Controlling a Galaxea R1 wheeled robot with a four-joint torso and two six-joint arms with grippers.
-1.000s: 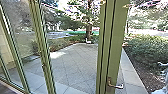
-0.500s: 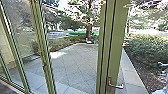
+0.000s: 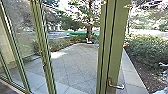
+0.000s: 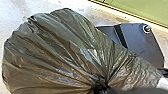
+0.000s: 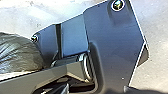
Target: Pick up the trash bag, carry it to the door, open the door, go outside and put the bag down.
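Note:
In the left wrist view the dark, shiny trash bag point(image 4: 55, 47) bulges wide, and its film draws together into a tight knot of folds where my left gripper point(image 4: 100, 87) is shut on it. Part of the trash bag point(image 5: 17, 53) also appears in the right wrist view beside the robot's base. The head view has a green door frame post point(image 3: 118, 37) standing upright, with a metal door handle point(image 3: 117, 87) low on it. Whether the door stands ajar, I cannot tell.
Green-framed glazing point(image 3: 43, 50) stands at the left. Beyond lies a paved yard point(image 3: 75, 62), with a tree point(image 3: 89, 30) at its far edge and bushes point(image 3: 147, 50) along the right. A pale object point(image 3: 163, 65) shows at the right edge.

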